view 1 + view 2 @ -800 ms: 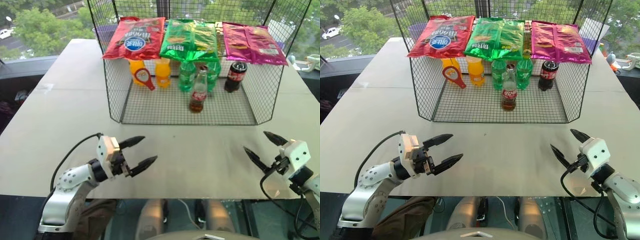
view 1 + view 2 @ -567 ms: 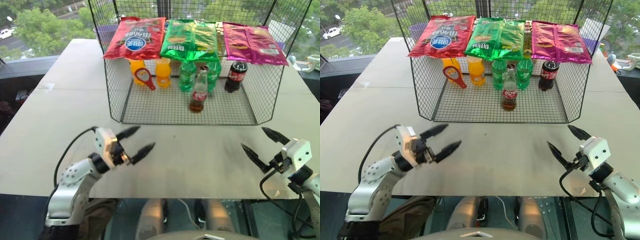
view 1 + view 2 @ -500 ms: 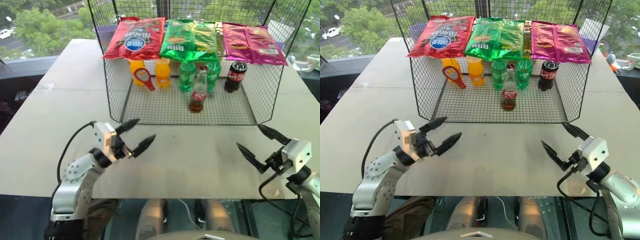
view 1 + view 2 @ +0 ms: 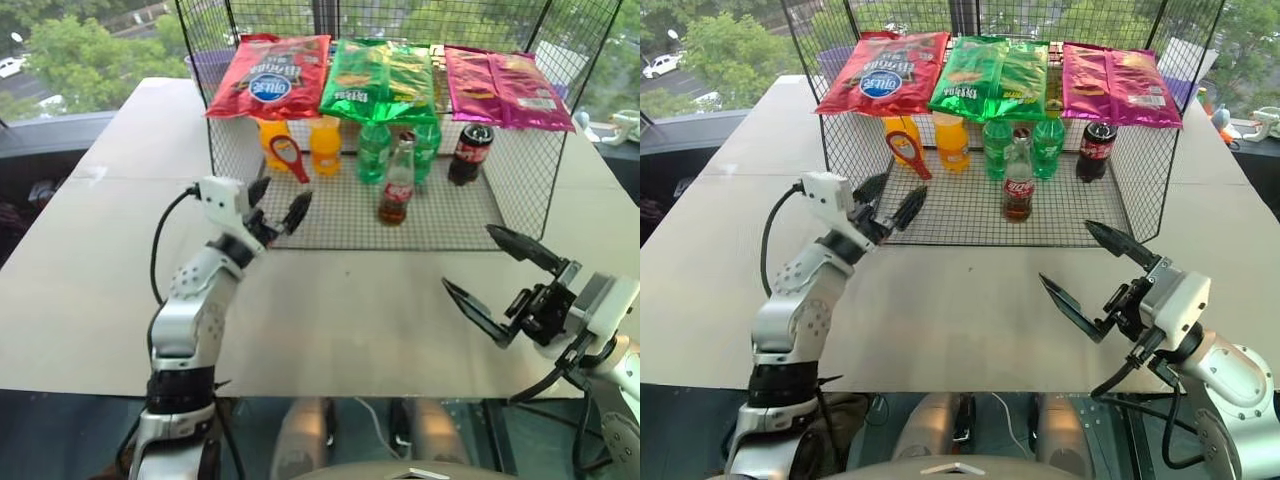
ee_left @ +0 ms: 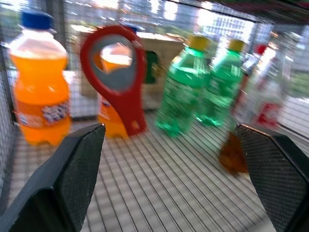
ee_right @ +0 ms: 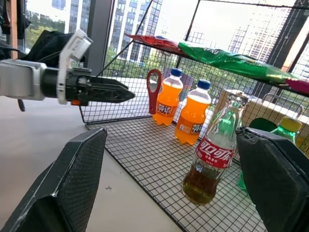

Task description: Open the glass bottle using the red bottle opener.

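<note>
From the head, a wire cage (image 4: 230,190) stands on the pale table (image 4: 120,230), three snack bags (image 4: 385,75) laid across its top. Inside the cage, the glass bottle (image 4: 397,185) stands upright near the open front, slightly right of middle. The red bottle opener (image 4: 287,156) hangs loop-up in front of two orange soda bottles (image 4: 325,145) at the cage's back left. Green plastic bottles (image 4: 374,150) stand behind the glass bottle and a dark cola bottle (image 4: 470,152) at the back right. The left gripper (image 4: 277,205) sits at the cage's front left corner, fingers spread, holding nothing. The right gripper (image 4: 495,283) hangs over the table in front of the cage's right half, fingers wide apart and empty.

The left wrist view looks into the cage between its own parted fingers (image 5: 72,174): the opener (image 5: 116,77) shows close, its loop raised before one orange bottle, its handle end above the cage's mesh floor (image 5: 159,193); the glass bottle is a blur at the side.

The right wrist view shows the glass bottle (image 6: 216,150) sharply, red label with white script, dark drink low in it. Further into the cage, the left gripper (image 6: 111,92) points toward the opener (image 6: 154,90).
</note>
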Controlling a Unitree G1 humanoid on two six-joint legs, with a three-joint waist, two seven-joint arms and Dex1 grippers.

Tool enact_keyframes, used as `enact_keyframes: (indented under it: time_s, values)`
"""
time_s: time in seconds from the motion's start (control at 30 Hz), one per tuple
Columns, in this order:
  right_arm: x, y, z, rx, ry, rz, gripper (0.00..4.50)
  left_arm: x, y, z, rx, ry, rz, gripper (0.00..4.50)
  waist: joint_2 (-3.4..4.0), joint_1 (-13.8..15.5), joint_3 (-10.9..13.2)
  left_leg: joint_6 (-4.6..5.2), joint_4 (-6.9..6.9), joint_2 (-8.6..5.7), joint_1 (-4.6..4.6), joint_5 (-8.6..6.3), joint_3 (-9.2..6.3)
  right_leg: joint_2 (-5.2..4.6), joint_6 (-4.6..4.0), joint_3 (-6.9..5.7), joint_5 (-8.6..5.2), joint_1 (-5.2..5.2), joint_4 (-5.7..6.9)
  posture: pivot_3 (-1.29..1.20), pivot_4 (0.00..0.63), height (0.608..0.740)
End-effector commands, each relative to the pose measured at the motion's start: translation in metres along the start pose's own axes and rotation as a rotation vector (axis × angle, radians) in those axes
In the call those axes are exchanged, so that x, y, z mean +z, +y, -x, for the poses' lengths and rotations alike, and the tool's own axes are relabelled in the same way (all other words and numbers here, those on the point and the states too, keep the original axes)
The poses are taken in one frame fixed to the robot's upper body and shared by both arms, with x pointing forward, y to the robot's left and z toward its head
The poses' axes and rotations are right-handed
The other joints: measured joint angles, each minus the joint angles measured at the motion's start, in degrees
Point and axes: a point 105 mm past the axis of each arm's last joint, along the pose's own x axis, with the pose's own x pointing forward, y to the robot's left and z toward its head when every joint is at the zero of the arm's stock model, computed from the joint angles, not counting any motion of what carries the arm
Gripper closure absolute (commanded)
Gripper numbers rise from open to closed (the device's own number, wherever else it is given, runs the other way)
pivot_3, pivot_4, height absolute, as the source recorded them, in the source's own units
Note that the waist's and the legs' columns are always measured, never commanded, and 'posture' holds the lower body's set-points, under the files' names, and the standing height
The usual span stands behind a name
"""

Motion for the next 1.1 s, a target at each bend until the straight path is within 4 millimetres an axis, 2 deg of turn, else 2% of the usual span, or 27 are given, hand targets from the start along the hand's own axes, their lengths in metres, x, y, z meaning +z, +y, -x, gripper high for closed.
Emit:
enact_keyframes:
  time_s: [0.03,0.23,0.7,1.1]
  values:
    - [0.016,0.003,-0.006,0.012,-0.034,0.029,0.19,0.012,0.009,-0.008,0.034,-0.026,-0.045,0.0,-0.01,0.0,0.0,0.0,0.01,-0.01,0.0,0.0,0.0,0.01,0.0,0.0,0.0,0.0,0.0,0.0,0.15,0.728]
    - [0.015,0.004,-0.007,0.008,-0.01,0.033,0.19,0.02,0.02,-0.018,0.089,-0.048,-0.075,0.0,-0.06,0.02,0.01,0.0,0.02,-0.04,-0.01,0.0,0.0,0.02,0.0,0.0,0.0,0.0,0.02,0.0,0.15,0.728]
    - [0.018,0.002,-0.008,-0.015,0.018,0.038,0.19,0.027,0.014,-0.036,0.117,-0.082,-0.123,0.0,-0.09,0.04,0.01,0.01,0.17,-0.05,-0.01,0.0,-0.02,0.02,0.0,-0.01,0.01,0.03,0.1,0.0,0.15,0.728]
    - [0.015,0.003,-0.005,-0.027,0.037,0.035,0.19,0.03,0.01,-0.035,0.196,-0.084,-0.122,0.0,-0.12,0.03,0.02,0.01,0.27,-0.03,-0.02,0.0,-0.05,0.02,0.0,-0.01,0.01,0.04,0.16,0.0,0.15,0.728]
